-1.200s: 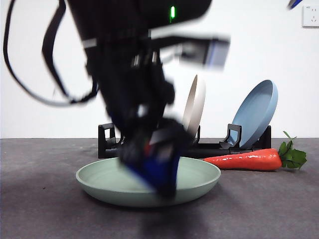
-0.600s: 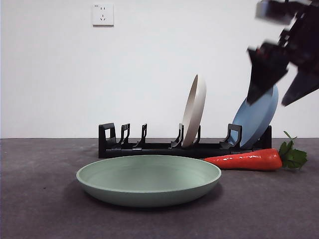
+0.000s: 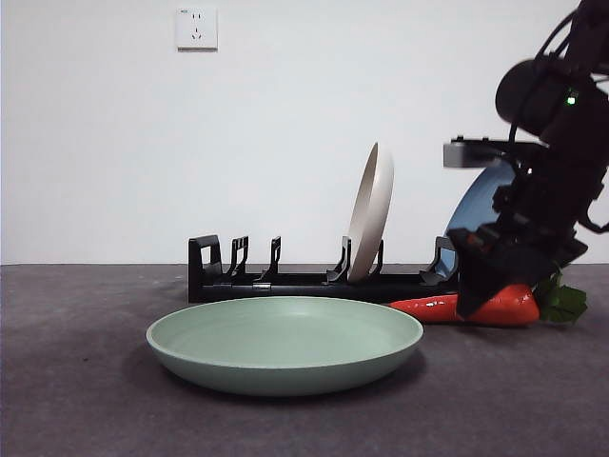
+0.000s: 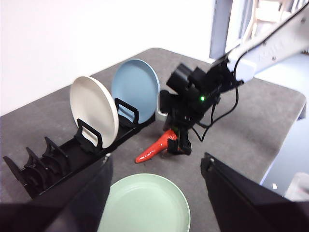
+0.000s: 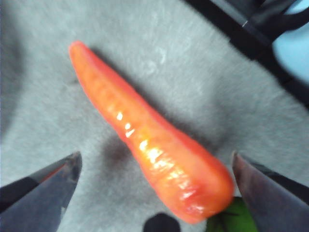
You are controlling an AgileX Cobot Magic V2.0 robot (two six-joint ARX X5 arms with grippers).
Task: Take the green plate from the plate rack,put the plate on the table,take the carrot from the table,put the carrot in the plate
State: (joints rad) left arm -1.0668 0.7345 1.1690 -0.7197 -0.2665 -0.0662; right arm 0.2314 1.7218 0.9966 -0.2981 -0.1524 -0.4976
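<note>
Green and round, the green plate lies flat on the table, just in front of the plate rack. I see nothing in the plate. The rack is long, low and black. A cream plate stands on its edge in the rack, near the middle. A blue plate leans in the rack beside the cream one, at the end nearest the carrot.

The carrot lies on the table in front of that end of the rack, close to it but apart from the green plate. Its pointed tip aims toward the green plate. Its green leaves are at the far end from the plate.

My right gripper is low over the thick end of the carrot. Its two jaws are spread wide, one on each side of the carrot, and they do not touch it. It grips nothing. In the front view this arm is the big dark shape in front of the blue plate.

My left gripper is high above the table and looks down at the rack and the green plate. Its jaws are apart and hold nothing.

A white wall socket is on the wall behind the rack.
</note>
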